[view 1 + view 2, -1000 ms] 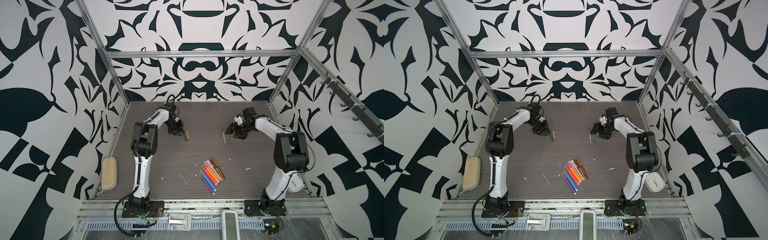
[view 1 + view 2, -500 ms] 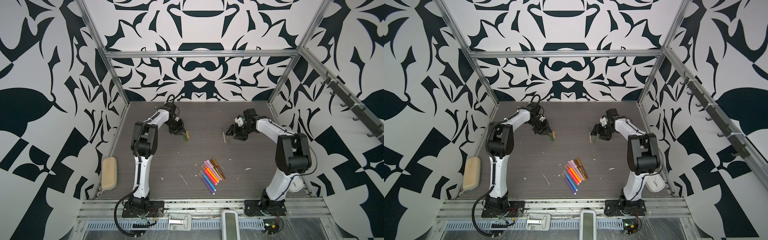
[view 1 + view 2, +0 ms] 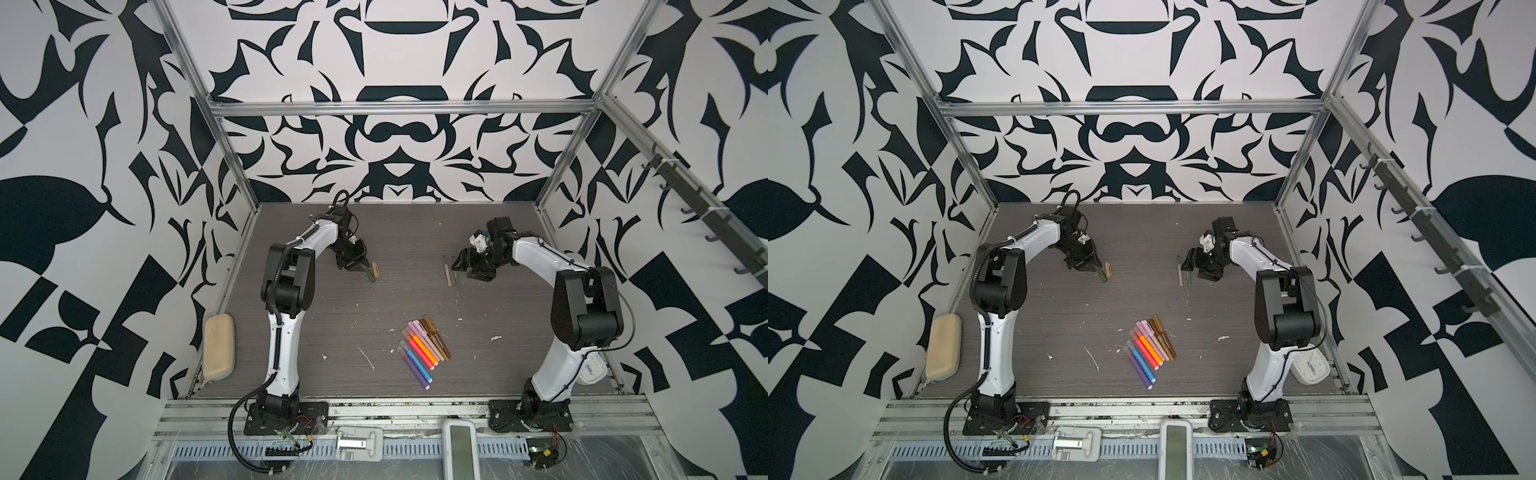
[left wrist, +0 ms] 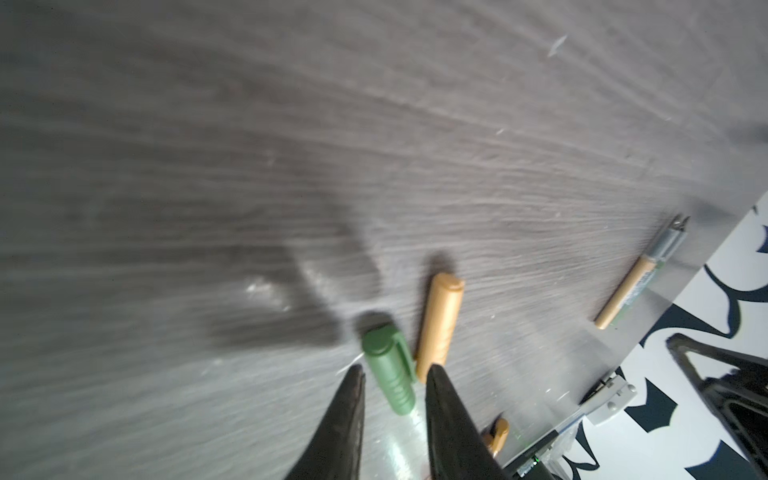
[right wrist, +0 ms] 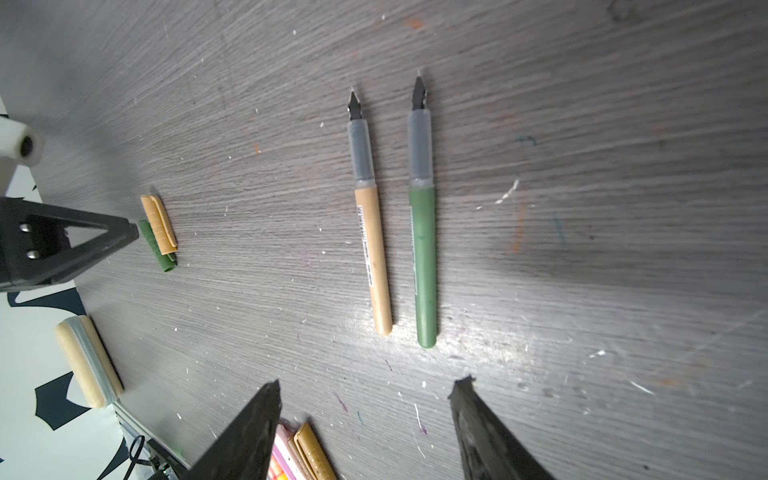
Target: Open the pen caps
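An olive-green ribbed plastic pen cap (image 4: 388, 370) lies flat on the dark grey wood-grain bench (image 3: 415, 232), left of centre in the far half. A tan plastic pen cap (image 4: 440, 320) lies just beside it on its right, nearly parallel; I can't tell whether they touch. The left fingers (image 4: 347, 415) point down at the green cap with their tips on either side of one end. They stand slightly parted and, as far as I can see, are not pinching it; the cap rests on the bench.

Right of centre and about as far back, two uncapped pens lie side by side with a thin gap between them: a tan-barrelled pen (image 5: 372, 257) and an olive-green-barrelled pen (image 5: 424, 257). Each has a translucent grey grip section and a dark pointed nib. A narrow printed label runs along the tan barrel, but the print is too small to read. The right fingers (image 5: 249, 432) hang spread wide above the barrel ends, holding nothing.

Nearer, around the middle, a row of coloured pens (image 3: 424, 347) lies packed together at a slant: brown, tan, pink, orange, blue and purple, capped as far as I can tell. A beige oblong pencil case (image 3: 218, 352) sits at the bench's left edge, well apart.
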